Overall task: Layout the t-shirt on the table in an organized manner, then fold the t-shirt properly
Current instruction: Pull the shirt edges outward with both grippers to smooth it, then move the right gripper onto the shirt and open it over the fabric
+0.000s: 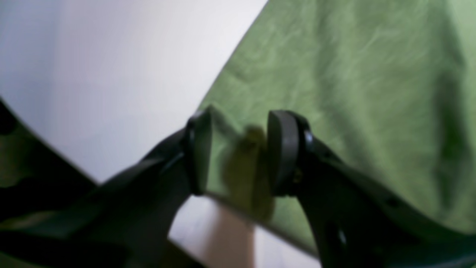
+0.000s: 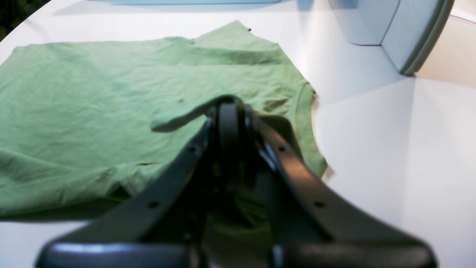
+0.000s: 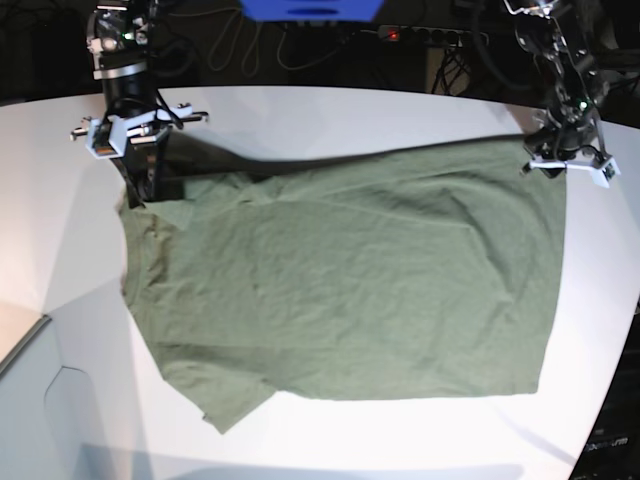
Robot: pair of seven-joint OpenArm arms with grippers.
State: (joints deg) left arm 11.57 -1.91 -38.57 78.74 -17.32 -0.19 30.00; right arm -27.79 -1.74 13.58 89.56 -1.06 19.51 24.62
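The olive-green t-shirt lies spread and wrinkled on the white table, hem to the right and a sleeve pointing to the near left. My right gripper stands at the shirt's far-left shoulder. In the right wrist view it is shut on a raised fold of the t-shirt. My left gripper is at the far-right hem corner. In the blurred left wrist view its jaws stand apart, with the corner of the t-shirt lying loosely between them over the table.
A grey panel sits at the table's near-left corner and also shows in the right wrist view. A blue device and dark cables lie beyond the far edge. The table's curved edge runs close past the left gripper on the right.
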